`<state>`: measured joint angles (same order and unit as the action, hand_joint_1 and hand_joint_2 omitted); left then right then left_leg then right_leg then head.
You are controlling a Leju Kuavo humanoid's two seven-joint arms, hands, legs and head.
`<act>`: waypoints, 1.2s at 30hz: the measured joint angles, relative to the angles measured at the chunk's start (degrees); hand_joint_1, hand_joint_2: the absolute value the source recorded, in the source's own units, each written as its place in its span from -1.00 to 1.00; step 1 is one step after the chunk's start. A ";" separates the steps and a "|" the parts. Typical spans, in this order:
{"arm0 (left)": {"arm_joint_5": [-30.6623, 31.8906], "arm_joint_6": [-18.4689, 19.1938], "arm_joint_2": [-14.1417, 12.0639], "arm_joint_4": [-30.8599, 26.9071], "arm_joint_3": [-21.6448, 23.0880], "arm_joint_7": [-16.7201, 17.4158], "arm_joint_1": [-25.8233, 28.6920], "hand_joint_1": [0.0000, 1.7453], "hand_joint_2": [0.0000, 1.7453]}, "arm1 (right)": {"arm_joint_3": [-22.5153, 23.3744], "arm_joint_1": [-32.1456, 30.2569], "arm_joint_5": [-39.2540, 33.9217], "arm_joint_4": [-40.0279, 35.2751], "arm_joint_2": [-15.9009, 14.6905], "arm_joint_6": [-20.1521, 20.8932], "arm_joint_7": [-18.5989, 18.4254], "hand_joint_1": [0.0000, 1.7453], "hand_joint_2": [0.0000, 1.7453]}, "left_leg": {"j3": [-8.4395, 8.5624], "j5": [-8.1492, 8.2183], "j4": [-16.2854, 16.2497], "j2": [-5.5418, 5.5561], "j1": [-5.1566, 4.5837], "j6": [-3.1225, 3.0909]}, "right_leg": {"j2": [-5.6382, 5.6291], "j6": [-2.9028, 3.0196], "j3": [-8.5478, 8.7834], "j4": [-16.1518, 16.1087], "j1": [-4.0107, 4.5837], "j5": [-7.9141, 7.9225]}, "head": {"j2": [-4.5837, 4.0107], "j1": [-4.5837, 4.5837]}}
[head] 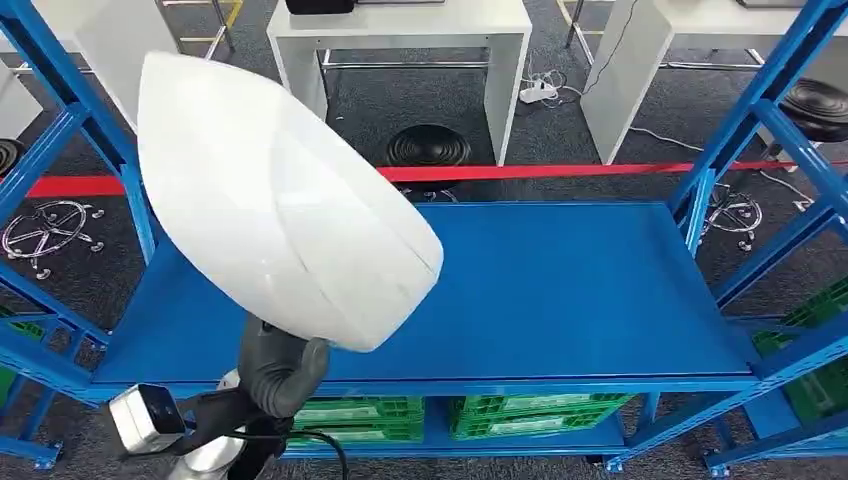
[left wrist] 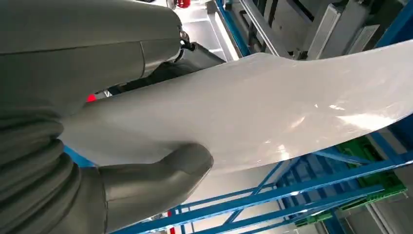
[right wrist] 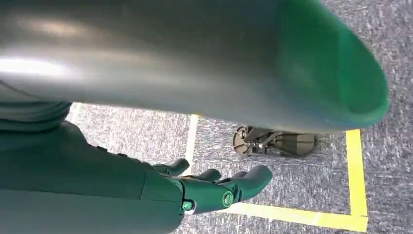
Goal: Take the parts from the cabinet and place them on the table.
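The left hand [head: 275,370] grips a large white curved part [head: 280,200] by its lower edge, the part rising above it over the blue shelf [head: 560,290]. The left wrist view shows the thumb [left wrist: 160,175] pressed beneath the part's surface. The right hand [right wrist: 214,187] hangs empty, fingers loosely apart, above grey floor [right wrist: 292,180].

One white part [head: 280,200] hangs above the blue shelf [head: 560,290]. Two stacks of green crates [head: 450,415] sit under that shelf. Beyond it stand three white tables [head: 400,40].

The white part [head: 280,195] hides the left hand's fingers [left wrist: 195,53] and the left of the blue shelf [head: 560,290]; green crates [head: 530,415] sit half-hidden underneath.
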<state>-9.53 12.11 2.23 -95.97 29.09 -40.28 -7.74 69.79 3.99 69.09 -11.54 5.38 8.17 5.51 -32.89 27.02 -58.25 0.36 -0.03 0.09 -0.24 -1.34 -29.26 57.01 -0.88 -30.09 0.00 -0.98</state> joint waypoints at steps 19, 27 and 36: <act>1.03 1.03 0.11 -1.18 1.44 0.92 1.96 1.00 1.00 | -0.02 0.56 0.13 0.02 0.15 0.33 1.22 -1.00 -1.00 | -0.77 -0.72 -0.47 0.07 0.27 -0.11 | -0.43 -0.84 -1.02 2.55 -0.48 0.50 | 0.00 1.00; 1.07 2.45 0.00 -1.05 1.55 2.21 1.91 1.00 1.00 | 0.00 0.58 -0.09 0.02 0.57 0.39 1.42 -1.00 -1.00 | -6.57 8.85 -14.54 -0.09 0.58 2.42 | 0.07 2.11 -4.10 2.00 -0.49 2.21 | 0.00 0.00; 1.95 2.47 -0.31 -1.42 1.77 2.41 1.85 1.00 1.00 | 0.00 0.64 -0.94 0.04 0.70 1.92 4.88 -1.00 -1.00 | 4.51 3.71 0.36 -0.02 -0.17 0.65 | 0.10 0.21 -6.40 1.99 -0.25 5.24 | 0.00 -0.35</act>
<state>-7.58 14.58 1.92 -97.39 30.86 -37.88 -5.90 69.79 4.63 68.15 -11.50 6.08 10.10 10.38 -28.38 30.73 -57.89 0.34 -0.20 0.74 -0.14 -1.13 -35.65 59.01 -1.13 -24.85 0.00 -1.33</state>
